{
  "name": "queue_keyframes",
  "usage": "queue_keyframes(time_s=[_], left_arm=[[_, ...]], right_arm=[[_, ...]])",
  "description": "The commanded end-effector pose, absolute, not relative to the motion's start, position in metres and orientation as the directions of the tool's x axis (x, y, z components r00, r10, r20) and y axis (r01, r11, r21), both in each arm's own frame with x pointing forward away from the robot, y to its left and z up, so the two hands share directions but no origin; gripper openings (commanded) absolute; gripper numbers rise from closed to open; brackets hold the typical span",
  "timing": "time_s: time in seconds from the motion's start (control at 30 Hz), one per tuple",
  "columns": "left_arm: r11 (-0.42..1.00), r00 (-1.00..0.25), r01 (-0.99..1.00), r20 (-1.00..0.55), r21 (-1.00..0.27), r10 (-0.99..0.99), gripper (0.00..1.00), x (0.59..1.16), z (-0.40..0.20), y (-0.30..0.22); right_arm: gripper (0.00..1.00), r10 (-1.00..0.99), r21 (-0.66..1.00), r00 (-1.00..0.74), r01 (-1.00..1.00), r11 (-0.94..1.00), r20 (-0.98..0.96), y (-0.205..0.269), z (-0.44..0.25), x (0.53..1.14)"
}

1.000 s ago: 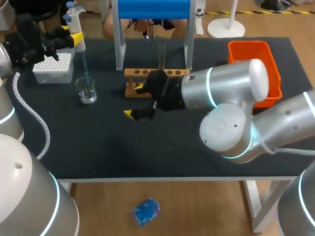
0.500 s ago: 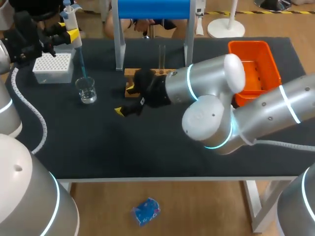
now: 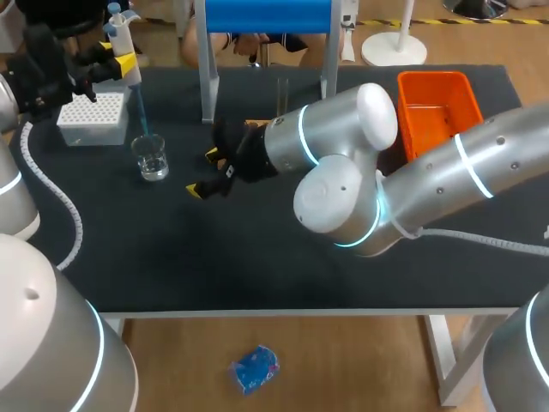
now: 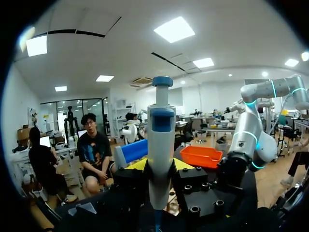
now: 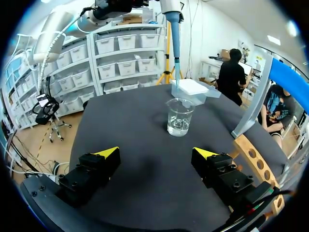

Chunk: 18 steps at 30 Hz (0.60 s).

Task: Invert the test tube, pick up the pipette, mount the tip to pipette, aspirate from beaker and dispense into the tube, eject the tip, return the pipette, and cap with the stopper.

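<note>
My left gripper is shut on the white pipette, which has a blue plunger top. Seen from the left wrist, the pipette stands upright between the yellow fingertips. Its blue tip hangs just over the rim of the glass beaker, which holds some clear liquid. My right gripper is open and empty, low over the mat, to the right of the beaker. The beaker stands ahead of my right gripper, with the blue tip above it. A glass test tube stands upright in the wooden rack.
A white tip box sits behind the beaker at the left. An orange bin stands at the back right. A blue-topped stand straddles the rack. My right arm covers most of the rack.
My right arm swung left across the rack, bringing its open gripper closer to the beaker. The left gripper shifted the pipette slightly.
</note>
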<state>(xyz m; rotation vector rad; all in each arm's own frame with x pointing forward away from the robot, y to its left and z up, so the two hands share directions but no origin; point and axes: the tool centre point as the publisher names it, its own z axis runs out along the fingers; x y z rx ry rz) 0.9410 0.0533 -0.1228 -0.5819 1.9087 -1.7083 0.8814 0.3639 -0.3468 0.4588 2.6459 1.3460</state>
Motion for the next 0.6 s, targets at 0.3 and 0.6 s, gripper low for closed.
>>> queue_keyframes(time_s=[0.3,0.6], left_arm=[[0.120,-0.821,0.023,-0.087,-0.993,-0.565,0.00,0.947,-0.141,0.053],[0.115,-0.853,0.023,-0.080,-0.993,-0.515,0.00,0.953,-0.146,0.064]], right_arm=[[1.00,0.337,0.795,-0.942,0.212,0.568,0.010,0.367,-0.345,0.880],[1.00,0.337,0.795,-0.942,0.212,0.568,0.010,0.367,-0.345,0.880]])
